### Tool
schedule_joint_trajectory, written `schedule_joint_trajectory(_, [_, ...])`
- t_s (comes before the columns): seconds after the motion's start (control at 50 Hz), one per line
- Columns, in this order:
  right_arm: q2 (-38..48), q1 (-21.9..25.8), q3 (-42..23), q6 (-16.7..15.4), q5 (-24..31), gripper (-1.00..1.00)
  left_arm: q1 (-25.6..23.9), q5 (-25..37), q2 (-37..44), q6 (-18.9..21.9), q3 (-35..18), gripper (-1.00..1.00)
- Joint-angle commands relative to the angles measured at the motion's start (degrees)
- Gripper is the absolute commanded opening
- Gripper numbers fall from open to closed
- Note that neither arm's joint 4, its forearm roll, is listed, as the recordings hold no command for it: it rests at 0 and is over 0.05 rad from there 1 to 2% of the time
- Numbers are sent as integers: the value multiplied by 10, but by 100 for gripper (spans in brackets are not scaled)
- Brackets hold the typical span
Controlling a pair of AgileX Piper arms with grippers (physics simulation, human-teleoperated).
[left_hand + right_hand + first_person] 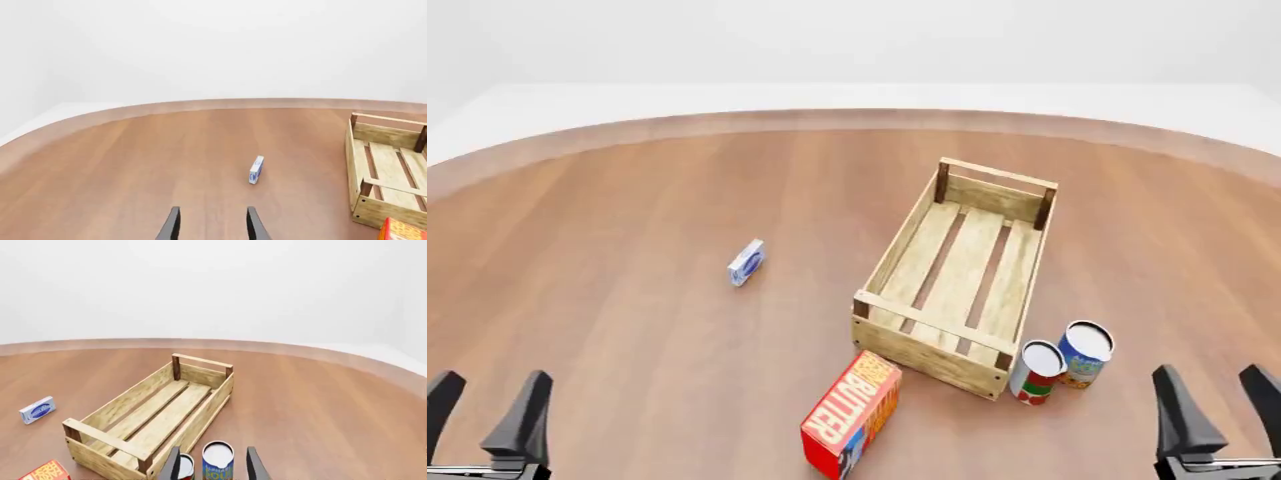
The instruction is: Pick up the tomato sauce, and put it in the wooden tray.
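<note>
Your left gripper sits at the near left edge of the front view, fingers spread with nothing between them, above bare wood. Your right gripper sits at the near right edge, fingers likewise spread and holding nothing.

From the right wrist view, the spread fingers frame two cans just ahead. The tomato sauce stands upright on the surface, pale grey top up, red, green and white label showing. It is just beside the near right corner of the wooden tray; whether it touches the corner, you cannot tell. The blue-and-yellow can stands upright right beside it, on the side away from the tray, the two touching or nearly so.

The tray lies at centre right, its long axis running away from you and angled slightly rightward, nothing on its slats.

A red-orange butter box sits near the tray's near left corner, tipped at an angle. A small blue-and-white box lies alone left of the tray, well apart from it, straight ahead of your left fingers in the left wrist view.
</note>
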Motion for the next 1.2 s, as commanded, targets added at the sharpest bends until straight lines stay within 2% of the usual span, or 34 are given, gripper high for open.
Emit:
schedule_joint_trajectory(0.02, [-30, -1, -3, 4, 34, 100, 0, 0, 0, 0, 0, 100])
schedule_joint_trajectory(0.58, [-20, 21, -10, 9, 58, 100, 0, 0, 0, 0, 0, 100])
schedule_joint_trajectory(0.96, [48, 39, -7, -2, 33, 100, 0, 0, 0, 0, 0, 100])
schedule_joint_trajectory(1.2, [125, 52, -9, -12, -7, 100, 0, 0, 0, 0, 0, 100])
